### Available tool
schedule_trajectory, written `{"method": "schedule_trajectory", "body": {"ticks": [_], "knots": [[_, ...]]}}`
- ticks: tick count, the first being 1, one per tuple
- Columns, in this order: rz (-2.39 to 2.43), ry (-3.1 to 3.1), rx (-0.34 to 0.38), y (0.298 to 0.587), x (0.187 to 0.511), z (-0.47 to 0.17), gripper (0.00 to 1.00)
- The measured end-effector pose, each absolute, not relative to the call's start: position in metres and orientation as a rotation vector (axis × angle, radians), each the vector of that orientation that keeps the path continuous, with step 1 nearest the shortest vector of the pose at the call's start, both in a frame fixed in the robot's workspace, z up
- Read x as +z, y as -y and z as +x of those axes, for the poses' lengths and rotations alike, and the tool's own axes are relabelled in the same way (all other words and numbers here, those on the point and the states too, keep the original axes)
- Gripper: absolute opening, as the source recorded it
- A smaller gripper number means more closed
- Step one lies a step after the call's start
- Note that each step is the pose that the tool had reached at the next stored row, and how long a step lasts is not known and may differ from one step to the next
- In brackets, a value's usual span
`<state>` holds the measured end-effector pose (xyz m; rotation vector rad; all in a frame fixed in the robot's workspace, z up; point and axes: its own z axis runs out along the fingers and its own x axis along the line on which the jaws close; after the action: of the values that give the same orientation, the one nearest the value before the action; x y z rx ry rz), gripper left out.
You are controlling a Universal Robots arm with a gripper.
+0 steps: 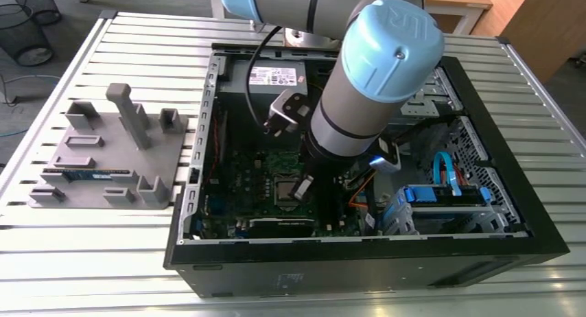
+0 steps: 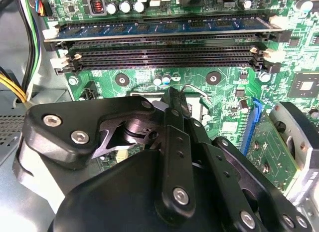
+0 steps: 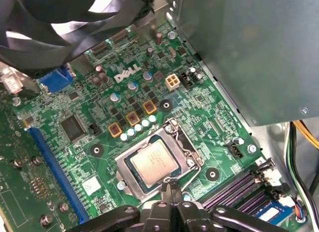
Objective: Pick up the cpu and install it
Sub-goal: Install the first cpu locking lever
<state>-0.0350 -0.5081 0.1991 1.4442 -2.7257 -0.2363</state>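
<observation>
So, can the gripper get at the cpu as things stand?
Not to lift it out: the cpu lies in its socket with its silver top bare, and the gripper hangs right beside it, but the socket's metal frame is shut over the cpu's edges.

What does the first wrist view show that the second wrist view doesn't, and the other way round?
First wrist view: the cpu lying in its socket, silver top up, and black fan blades.
Second wrist view: the gripper close up, with its black links and screws, in front of the socket.
Both: the green motherboard, the black memory slots, the yellow wires and the gripper's tip.
</observation>
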Motion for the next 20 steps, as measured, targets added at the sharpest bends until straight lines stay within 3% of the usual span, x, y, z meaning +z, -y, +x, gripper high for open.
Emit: {"method": "schedule_trajectory", "body": {"ticks": [20], "knots": [[1.331, 2.795, -0.236, 0.5080, 0.1989, -0.0398, 0.11]]}}
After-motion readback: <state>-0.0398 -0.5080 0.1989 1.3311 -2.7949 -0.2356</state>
